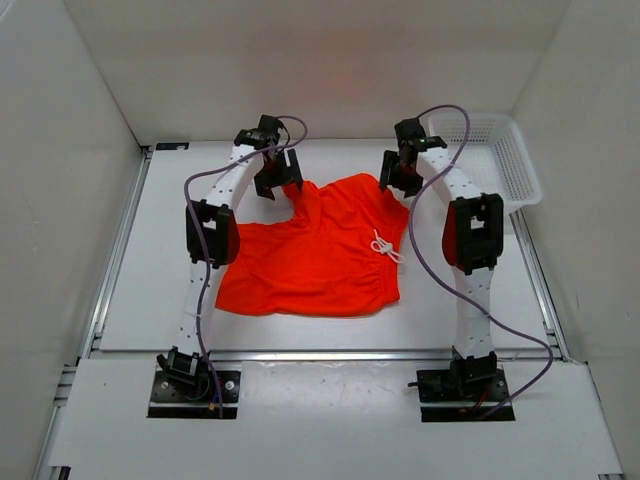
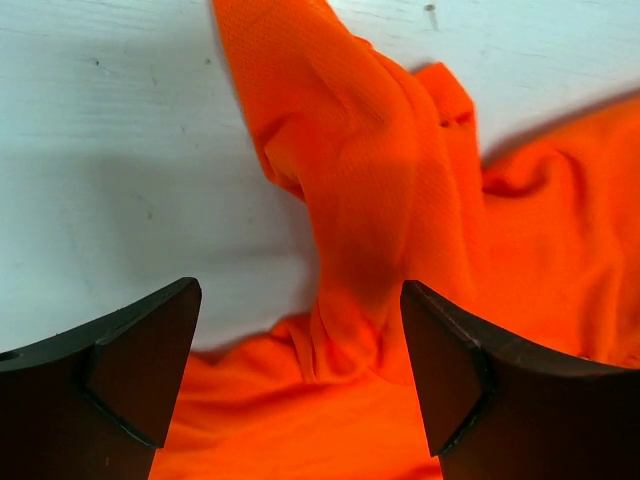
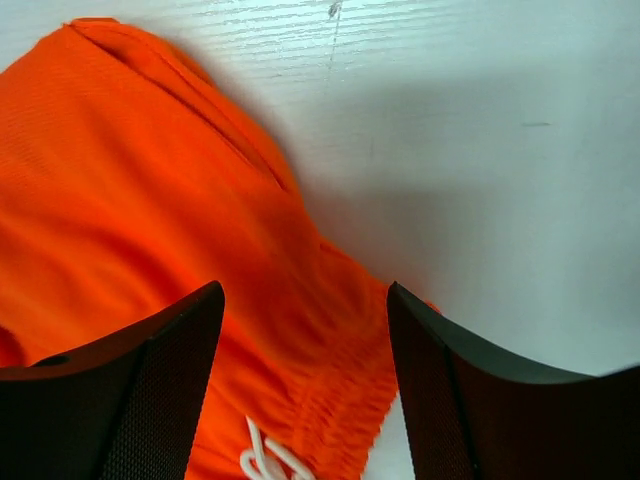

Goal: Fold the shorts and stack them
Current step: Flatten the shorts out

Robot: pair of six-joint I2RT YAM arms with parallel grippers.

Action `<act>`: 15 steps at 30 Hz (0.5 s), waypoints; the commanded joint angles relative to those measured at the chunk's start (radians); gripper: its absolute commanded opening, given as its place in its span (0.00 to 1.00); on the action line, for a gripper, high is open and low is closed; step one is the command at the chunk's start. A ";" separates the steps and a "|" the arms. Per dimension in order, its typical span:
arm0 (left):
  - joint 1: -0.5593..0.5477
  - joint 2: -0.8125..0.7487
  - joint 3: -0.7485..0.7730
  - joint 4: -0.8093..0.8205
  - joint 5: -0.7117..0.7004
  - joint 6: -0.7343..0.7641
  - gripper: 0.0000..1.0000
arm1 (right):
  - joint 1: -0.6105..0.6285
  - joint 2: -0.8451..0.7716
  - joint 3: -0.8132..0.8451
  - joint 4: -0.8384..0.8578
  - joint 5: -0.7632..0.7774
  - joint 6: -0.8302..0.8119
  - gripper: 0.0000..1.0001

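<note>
No legible text, label, brand, number or sign on the shorts (image 1: pixel 310 260) or anywhere around them.

open table (image 1: pixel 160 280) left of shorts (image 1: pixel 320 260); basket (image 1: pixel 495 150) crowds far right corner.

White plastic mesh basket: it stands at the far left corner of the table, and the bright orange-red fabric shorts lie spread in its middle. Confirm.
Wrong side: the top external view shows the white plastic mesh basket at the far right corner of the white table, not left. The bright orange-red fabric shorts do lie spread in its middle.
</note>
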 commanded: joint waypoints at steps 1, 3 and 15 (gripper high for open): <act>-0.001 0.015 0.040 0.032 0.024 0.005 0.93 | 0.005 0.080 0.094 -0.050 -0.011 -0.019 0.71; -0.001 0.026 0.040 0.046 0.036 0.005 0.92 | 0.005 0.105 0.105 -0.050 -0.023 -0.008 0.68; 0.028 -0.123 -0.067 0.106 0.113 0.014 0.10 | 0.024 -0.015 0.069 -0.020 -0.060 0.013 0.00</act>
